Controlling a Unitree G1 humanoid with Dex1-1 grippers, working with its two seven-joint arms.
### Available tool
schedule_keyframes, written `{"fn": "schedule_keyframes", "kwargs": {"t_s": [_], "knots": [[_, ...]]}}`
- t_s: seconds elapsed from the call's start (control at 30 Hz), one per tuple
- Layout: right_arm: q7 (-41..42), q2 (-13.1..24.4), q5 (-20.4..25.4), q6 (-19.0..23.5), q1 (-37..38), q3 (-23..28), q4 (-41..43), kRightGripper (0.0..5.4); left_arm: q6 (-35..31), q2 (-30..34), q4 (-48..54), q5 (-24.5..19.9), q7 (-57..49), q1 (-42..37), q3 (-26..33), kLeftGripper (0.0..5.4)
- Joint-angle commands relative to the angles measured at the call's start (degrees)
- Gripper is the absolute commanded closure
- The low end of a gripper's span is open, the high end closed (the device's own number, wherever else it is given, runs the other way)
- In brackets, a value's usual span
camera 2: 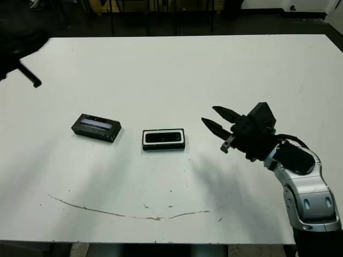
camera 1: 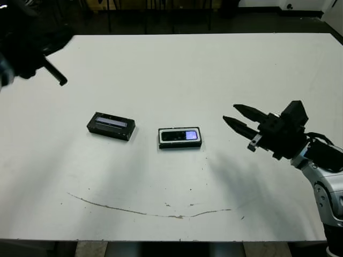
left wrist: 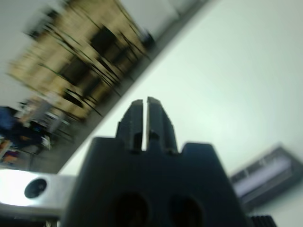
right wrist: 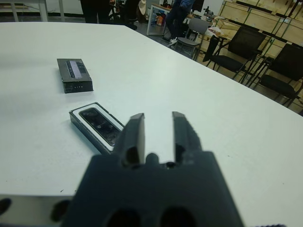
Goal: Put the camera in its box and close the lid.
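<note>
A: Black fingers, two on each arm. On the right gripper [camera 1: 236, 119] they stand apart with a clear gap and nothing between them, tapering to points aimed at nine o'clock.

B: And the arm behind them?

A: It reaches in from four o'clock, a blocky black wrist joined to a smooth silver-grey forearm, the gripper held above the table [camera 1: 177, 64]. Its fingertips sit near the box [camera 1: 180, 137] but well short of touching it.

B: The left gripper [left wrist: 145, 109]?

A: Raised at ten o'clock, blurred in the head views. Its wrist view shows the two ribbed fingers pressed almost together, only a thin slit between them, gripping nothing.

B: Where is the camera [camera 1: 180, 135]?

A: Lying flat inside the box, near the table's centre. It is a slim black slab with a glossy bluish-white patch, and the box's white lining frames it all round.

B: The lid [camera 1: 111, 126]?

A: At nine o'clock from the box, apart from it, resting on the table. It is a shallow black rectangle with a pale, shiny strip along its top.

B: The table's surface?

A: Matte white, with a thin brown curved scuff [camera 1: 150, 212] toward six o'clock.
</note>
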State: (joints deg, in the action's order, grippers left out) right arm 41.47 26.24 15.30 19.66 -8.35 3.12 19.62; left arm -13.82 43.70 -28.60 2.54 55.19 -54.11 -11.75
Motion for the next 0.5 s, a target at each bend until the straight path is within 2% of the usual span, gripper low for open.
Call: {"fn": "schedule_keyframes", "kwargs": {"t_s": [0.03,0.07,0.23,0.5], "knots": [[0.0,1.2,0.8,1.4,0.0,-0.7,-0.3,5.25,1.1,-5.4,-19.0,9.3,9.5,-12.0,-10.6,5.40],[0.0,1.2,1.0,1.5,0.0,-0.6,-0.4,5.39,1.7,-7.1,-22.5,10.5,10.7,-14.0,-11.7,5.40],[0.0,1.7,1.6,1.8,0.0,-0.6,-0.6,5.39,0.1,-15.7,-37.8,16.1,12.0,-20.3,-15.3,5.40],[-0.4,2.6,1.6,2.2,0.6,-1.2,0.0,5.39,2.4,-21.4,-45.7,20.4,7.9,-18.5,-16.0,5.40]]}}
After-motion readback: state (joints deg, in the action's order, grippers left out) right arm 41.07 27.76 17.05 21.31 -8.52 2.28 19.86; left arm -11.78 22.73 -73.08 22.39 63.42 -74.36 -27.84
